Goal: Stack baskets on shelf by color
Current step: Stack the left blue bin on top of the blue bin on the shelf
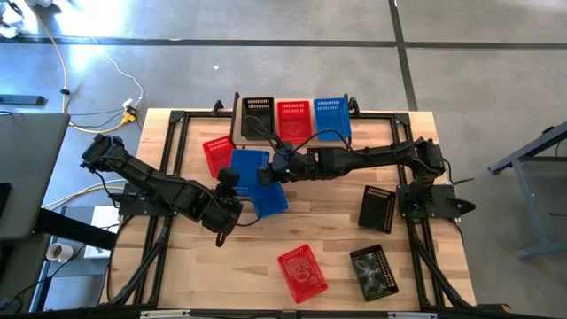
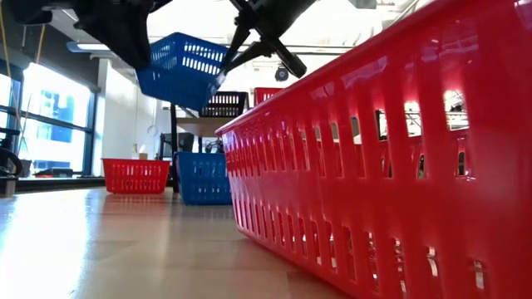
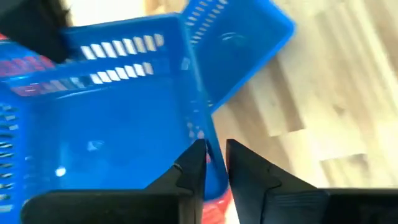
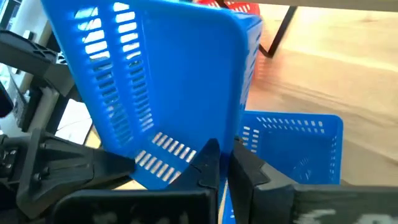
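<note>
A blue basket [image 2: 183, 66] hangs tilted in the air between my two arms, above the table's middle [image 1: 268, 197]. My right gripper [image 4: 225, 163] reaches in from the right and is shut on it. My left gripper [image 3: 216, 165] is at the basket's other side, its fingers a little apart on either side of a wall, open. Under them a second blue basket [image 2: 204, 177] and a red basket [image 2: 135, 175] stand on the table. The shelf [image 2: 195, 122] at the far edge carries a black [image 1: 258, 115], a red [image 1: 293, 117] and a blue basket [image 1: 330, 115]. My right gripper pinches one wall of the blue basket at its rim [image 4: 227, 134] between its two fingers, one on each face. The fingers slant down from the table's right side. The basket is lifted clear of the table and tilted.
A red basket [image 1: 301, 270] lies near the front edge, right in front of the low camera [image 2: 391, 166]. Two black baskets [image 1: 376, 208] [image 1: 372, 270] sit at the right. Bare wood shows at the front left [image 1: 204, 266].
</note>
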Tool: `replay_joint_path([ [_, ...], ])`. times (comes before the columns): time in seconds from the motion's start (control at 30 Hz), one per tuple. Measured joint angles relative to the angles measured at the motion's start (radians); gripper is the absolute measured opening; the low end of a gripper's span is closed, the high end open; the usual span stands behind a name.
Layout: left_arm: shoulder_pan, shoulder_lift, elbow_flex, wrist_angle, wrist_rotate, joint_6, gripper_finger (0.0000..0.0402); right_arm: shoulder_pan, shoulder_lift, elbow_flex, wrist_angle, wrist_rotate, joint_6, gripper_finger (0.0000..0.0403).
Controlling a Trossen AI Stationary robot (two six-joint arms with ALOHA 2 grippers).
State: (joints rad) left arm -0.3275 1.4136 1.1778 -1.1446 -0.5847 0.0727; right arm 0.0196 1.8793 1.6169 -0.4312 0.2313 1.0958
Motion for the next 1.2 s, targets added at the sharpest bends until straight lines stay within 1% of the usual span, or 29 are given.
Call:
replay_joint_path([
  [0.13, 0.000, 0.000, 0.000, 0.005, 0.043, -0.013, 0.0076, -0.001, 0.000, 0.000, -0.004, 0.003, -0.011, 0.0001],
  [0.33, 0.000, -0.005, 0.000, 0.016, 0.050, -0.028, 0.0104, -0.013, 0.000, 0.000, -0.043, 0.021, -0.022, 0.0001],
  [0.47, -0.001, -0.008, 0.011, 0.009, 0.058, -0.052, 0.0115, -0.027, 0.000, -0.001, -0.079, 0.030, -0.031, 0.0000],
  [0.67, -0.016, -0.013, 0.083, -0.020, 0.058, -0.070, 0.0119, -0.031, 0.000, -0.001, -0.128, 0.032, -0.039, 0.0000],
  [0.87, -0.028, -0.012, 0.151, -0.059, 0.049, -0.070, 0.0120, -0.007, -0.003, -0.001, -0.167, 0.043, -0.065, 0.0000],
  [1.03, -0.027, -0.014, 0.167, -0.105, 0.045, -0.073, 0.0120, 0.020, -0.029, -0.001, -0.188, 0.043, -0.092, 0.0000],
  [1.2, -0.026, -0.033, 0.166, -0.157, 0.033, -0.096, 0.0119, 0.031, -0.080, -0.001, -0.239, 0.066, -0.114, 0.0000],
])
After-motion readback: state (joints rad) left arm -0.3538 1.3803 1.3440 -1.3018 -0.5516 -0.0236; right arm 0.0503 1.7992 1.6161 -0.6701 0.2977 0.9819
